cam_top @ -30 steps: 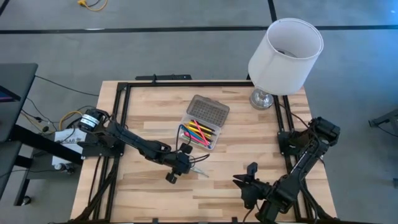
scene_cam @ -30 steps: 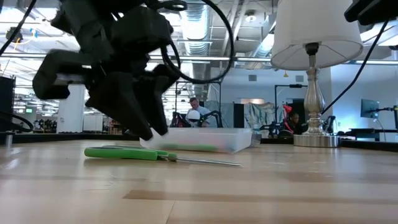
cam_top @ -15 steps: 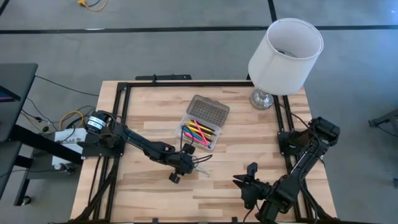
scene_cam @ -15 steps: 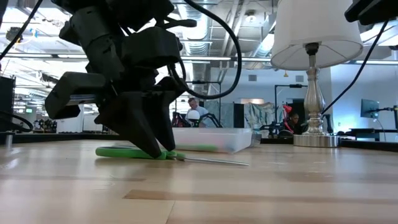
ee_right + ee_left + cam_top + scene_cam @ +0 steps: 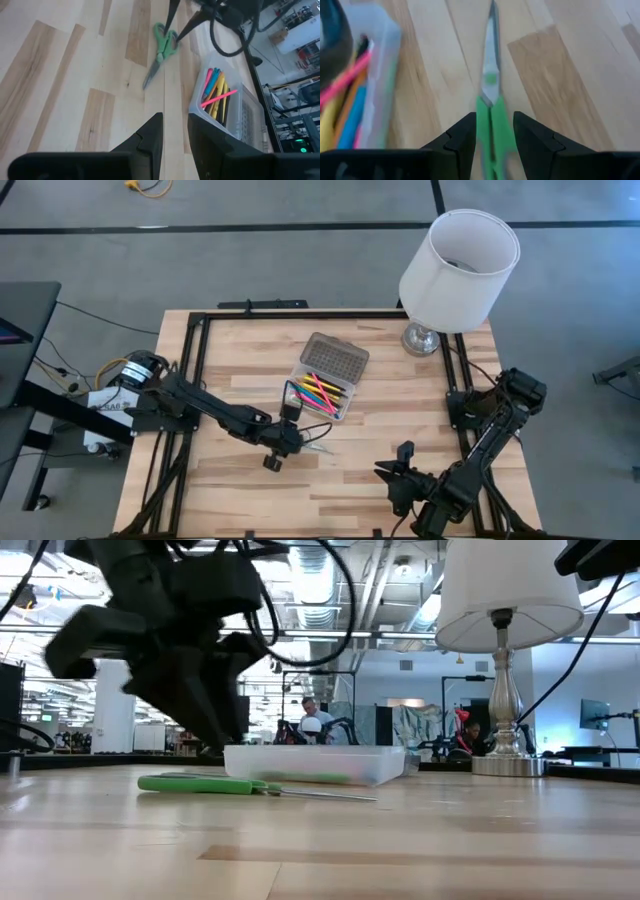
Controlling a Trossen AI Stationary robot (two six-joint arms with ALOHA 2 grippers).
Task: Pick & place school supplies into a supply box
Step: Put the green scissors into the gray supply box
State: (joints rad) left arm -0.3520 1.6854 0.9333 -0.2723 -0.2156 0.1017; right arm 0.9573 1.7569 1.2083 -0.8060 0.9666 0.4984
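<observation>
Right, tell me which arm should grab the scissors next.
Left. Its hand is open above the green scissors, right beside the supply box. The right hand waits farther off near the table's front edge.

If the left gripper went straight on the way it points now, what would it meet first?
Most likely the green-handled scissors: the left gripper is open, above the handles. They lie flat on the table beside the supply box; height is unclear.

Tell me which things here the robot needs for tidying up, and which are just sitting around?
Needed:
- green scissors, flat on the table
- pens and markers, in the box
- supply box, lid open

Just sitting around:
- white lamp, at a table corner
</observation>
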